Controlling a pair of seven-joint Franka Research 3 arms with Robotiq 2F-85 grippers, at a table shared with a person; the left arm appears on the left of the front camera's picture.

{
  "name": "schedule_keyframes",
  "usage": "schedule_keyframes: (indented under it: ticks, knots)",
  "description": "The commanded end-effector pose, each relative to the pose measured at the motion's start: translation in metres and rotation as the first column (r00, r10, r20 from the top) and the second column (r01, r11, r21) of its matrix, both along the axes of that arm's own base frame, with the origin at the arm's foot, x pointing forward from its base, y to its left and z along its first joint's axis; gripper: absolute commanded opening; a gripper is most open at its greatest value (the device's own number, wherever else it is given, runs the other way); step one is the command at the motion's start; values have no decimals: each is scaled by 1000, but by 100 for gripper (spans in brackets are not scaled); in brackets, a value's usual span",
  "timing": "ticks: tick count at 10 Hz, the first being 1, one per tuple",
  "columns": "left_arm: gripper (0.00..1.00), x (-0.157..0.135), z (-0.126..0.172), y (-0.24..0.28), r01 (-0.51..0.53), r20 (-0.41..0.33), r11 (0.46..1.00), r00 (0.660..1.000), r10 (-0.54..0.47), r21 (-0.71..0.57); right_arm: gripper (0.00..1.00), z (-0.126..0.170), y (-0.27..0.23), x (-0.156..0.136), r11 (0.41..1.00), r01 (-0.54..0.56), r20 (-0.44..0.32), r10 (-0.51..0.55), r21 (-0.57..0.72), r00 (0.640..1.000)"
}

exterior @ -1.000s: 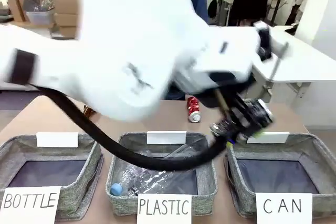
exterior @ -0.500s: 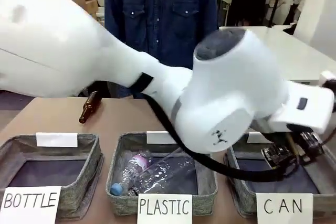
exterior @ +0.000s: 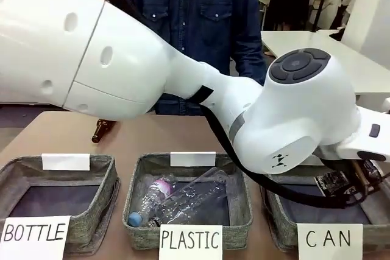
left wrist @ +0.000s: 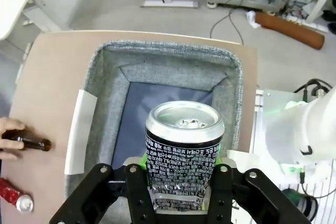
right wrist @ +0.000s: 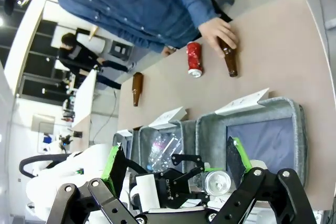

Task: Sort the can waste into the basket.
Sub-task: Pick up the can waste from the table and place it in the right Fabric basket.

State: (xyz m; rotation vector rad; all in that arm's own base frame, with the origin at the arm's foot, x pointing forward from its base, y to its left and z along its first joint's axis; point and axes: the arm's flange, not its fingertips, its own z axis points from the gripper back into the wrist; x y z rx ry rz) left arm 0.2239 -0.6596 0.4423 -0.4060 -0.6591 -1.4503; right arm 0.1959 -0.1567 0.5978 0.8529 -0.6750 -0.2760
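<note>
1. My left end effector (left wrist: 181, 182) is clamped on the dark can (left wrist: 184, 148). The can is tilted well over and hangs over the open CAN basket (left wrist: 107, 82), not touching it.
2. Step in hand looks like the release. Keep the can centred over the basket's dark floor, clear of its walls. Drop lower before opening so it doesn't bounce out or catch the rim.
3. My right end effector (right wrist: 176, 161) has its fingers apart and empty, back from the CAN basket on my side.
4. Counts:
   - Cans: two. One is in my grip. The red can (right wrist: 194, 59) lies on the surface (right wrist: 294, 40) beyond the PLASTIC basket's tagged rim.
   - Baskets: three, adding the PLASTIC basket (exterior: 244, 193) and the BOTTLE basket (exterior: 108, 190).
   - Brown bottles (right wrist: 136, 90): two, one under a person's hand (right wrist: 218, 30).
   - Clear plastic bottles (exterior: 183, 202): number unclear.
</note>
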Motion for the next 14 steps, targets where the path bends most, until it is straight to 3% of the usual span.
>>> schedule_keyframes:
  ticks: [1, 5, 7, 8, 10, 12, 14]
  knots:
    - [96, 5, 5, 0, -22, 11, 1000, 1000, 22, 16, 100, 3, -1, 2, 1000, 15, 0, -15, 17, 1000]
    - [100, 20, 7, 19, -86, 56, 996, 995, 85, 6, 100, 3, -1, 2, 1000, 15, 0, -15, 17, 1000]
    - [100, 30, 25, 46, -90, -6, 996, 996, 90, -8, 100, 3, -1, 2, 1000, 15, 0, -15, 17, 1000]
    - [100, 30, 46, 76, -32, -74, 998, 997, 36, 52, 100, 0, 0, 0, 1000, 2, 1, -2, 0, 1000]
    - [100, 30, 92, 161, 0, -109, 996, 994, 10, 93, 100, -4, 6, 16, 999, -45, -32, 45, -3, 998]
    - [100, 36, 121, 263, -121, -65, 984, 989, 130, 132, 100, -2, 24, 41, 993, -115, -62, 114, -13, 992]
    - [100, 63, 136, 351, -293, -78, 945, 949, 306, 142, 100, 0, 48, 60, 979, -206, -75, 205, -9, 976]
